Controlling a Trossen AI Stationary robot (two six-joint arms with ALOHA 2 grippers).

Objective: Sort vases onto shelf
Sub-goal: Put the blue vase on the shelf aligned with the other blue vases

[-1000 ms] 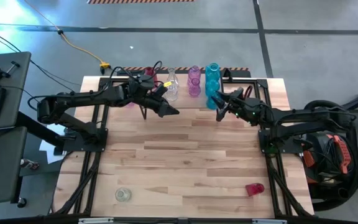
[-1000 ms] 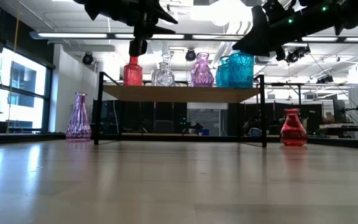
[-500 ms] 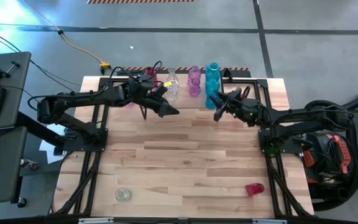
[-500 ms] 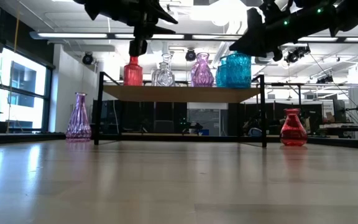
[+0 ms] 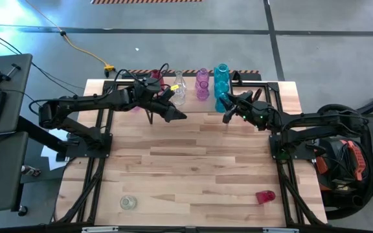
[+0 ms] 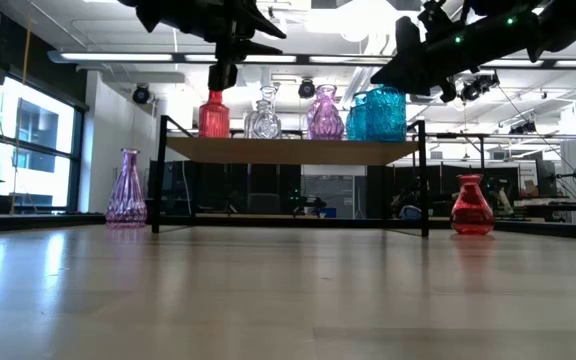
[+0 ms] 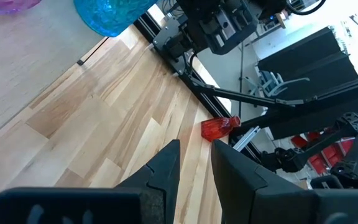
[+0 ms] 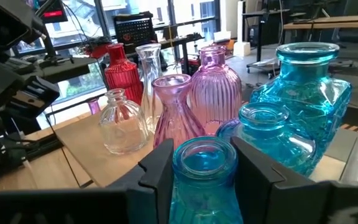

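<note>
Easing apart, the right claw [image 8: 201,163] brackets the neck of a teal vase [image 8: 205,171] at the shelf's right end; its fingers now stand slightly clear of the glass, where a second ago they pinched it; judged a release in progress, the vase set down among the other teal vases [image 8: 303,93]; the shelf [image 6: 290,150] stands along the counter's far edge and carries red, clear, pink and teal pieces in a row. Left claw [image 7: 194,163] hangs above the shelf's left part, fingers narrowly parted, pinching nothing, unmoved. Outstanding: a red vase [image 5: 265,196] lying near the counter's [image 5: 193,168] near right corner; a clear vase [image 5: 128,202] near the near left corner.
</note>
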